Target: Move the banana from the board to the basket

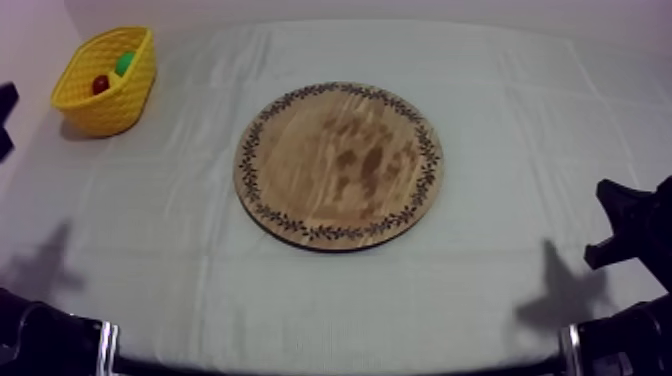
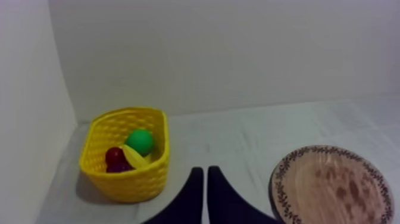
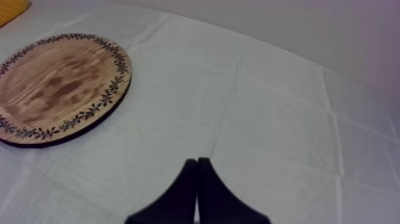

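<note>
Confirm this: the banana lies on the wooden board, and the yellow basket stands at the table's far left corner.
Not right. The banana lies inside the yellow basket, as the left wrist view shows; the wooden board is bare. The basket's place is as stated.

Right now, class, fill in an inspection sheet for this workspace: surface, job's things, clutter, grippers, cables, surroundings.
Surface: cloth lies flat, with fold creases.
Job's things: board bare, at the middle; banana already in the basket at the far left corner.
Clutter: green fruit and small red fruit, both in the basket.
Grippers: left gripper shut, empty, between basket and board; right gripper shut, empty, over bare cloth beside the board.
Cables: nothing seen.
Surroundings: plain wall behind.
</note>
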### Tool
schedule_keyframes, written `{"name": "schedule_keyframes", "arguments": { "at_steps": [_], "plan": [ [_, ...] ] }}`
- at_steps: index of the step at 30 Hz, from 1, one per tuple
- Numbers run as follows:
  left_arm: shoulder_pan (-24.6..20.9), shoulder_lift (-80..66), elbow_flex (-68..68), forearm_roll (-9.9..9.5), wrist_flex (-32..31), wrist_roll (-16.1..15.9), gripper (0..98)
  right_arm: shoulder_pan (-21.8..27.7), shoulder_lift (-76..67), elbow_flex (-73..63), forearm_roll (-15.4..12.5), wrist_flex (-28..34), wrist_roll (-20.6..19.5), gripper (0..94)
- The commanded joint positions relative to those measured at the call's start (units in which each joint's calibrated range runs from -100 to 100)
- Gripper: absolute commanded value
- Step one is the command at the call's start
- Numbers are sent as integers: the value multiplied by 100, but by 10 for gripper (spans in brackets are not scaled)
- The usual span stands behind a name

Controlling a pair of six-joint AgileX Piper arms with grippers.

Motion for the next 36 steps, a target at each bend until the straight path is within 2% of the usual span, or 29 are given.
{"name": "schedule_keyframes", "arguments": {
  "at_steps": [1, 15, 25, 31, 36],
  "plan": [
    [1, -237, 1111, -11, -324, 2, 1, 0, 3, -3, 0, -4, -4, 2],
    [-120, -1437, 2588, -40, -482, 136, 1, 0, 3, -3, 0, -4, -4, 2],
    [-144, -1795, 2701, -383, -168, 359, 1, 0, 3, -3, 0, -4, -4, 2],
    [-126, -1828, 2684, -435, -70, 379, 2, 0, 3, -3, 0, -4, -4, 2],
    [-124, -1831, 2746, -455, -289, 806, 1, 0, 3, -3, 0, -4, -4, 2]
  ]
}}
